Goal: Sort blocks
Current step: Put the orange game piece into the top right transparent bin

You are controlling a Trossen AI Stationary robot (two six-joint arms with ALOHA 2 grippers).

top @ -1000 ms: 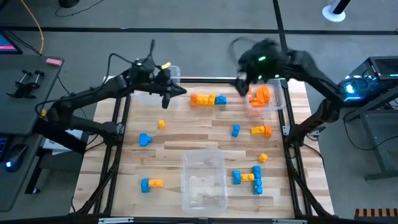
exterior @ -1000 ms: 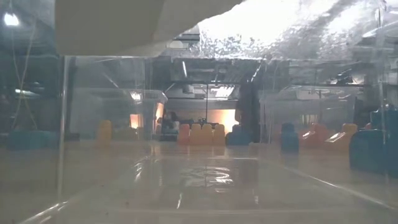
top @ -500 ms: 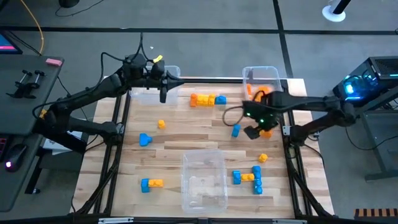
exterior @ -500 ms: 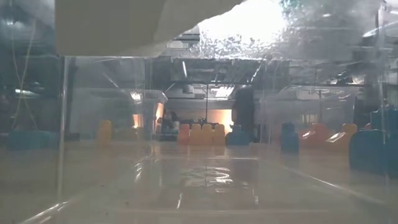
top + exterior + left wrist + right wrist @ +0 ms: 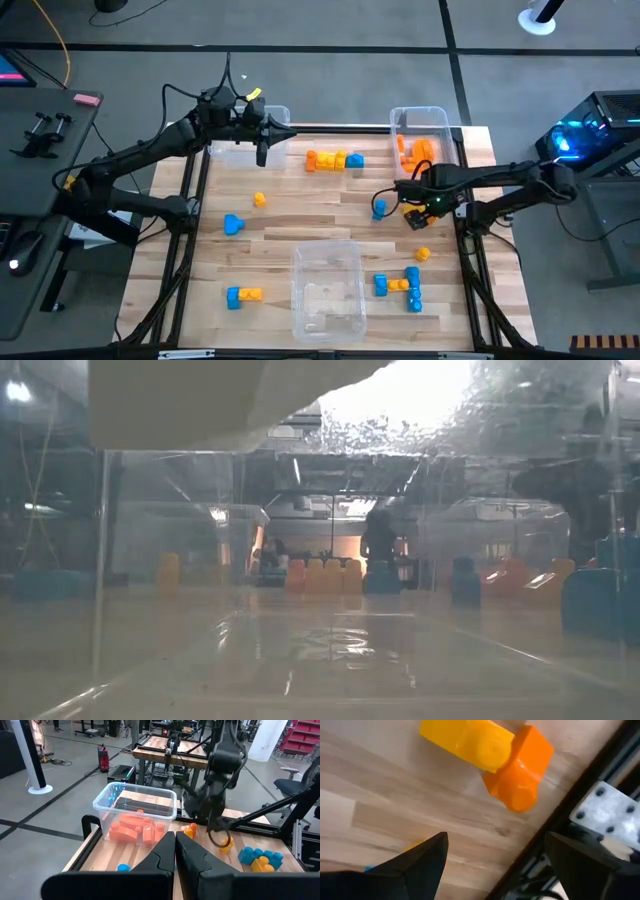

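Right gripper (image 5: 418, 208) | wide open, empty, low over yellow-orange block pair (image 5: 492, 755) by table's right edge, lined up to grab it I'd guess | left gripper (image 5: 262, 150) shut, empty, parked at far-left bin (image 5: 280, 113) | other blocks (image 5: 334, 160) scattered on table

Wooden table (image 5: 300, 215), dark metal frame rails along sides. Three clear bins: one (image 5: 326, 290) at near edge centre, one (image 5: 422, 128) at far right corner, one (image 5: 245, 148) at far left corner. Pink object (image 5: 87, 99) on grey side desk left. Red fire extinguisher (image 5: 102, 758) on floor beyond. White stand base (image 5: 537, 18) far right.
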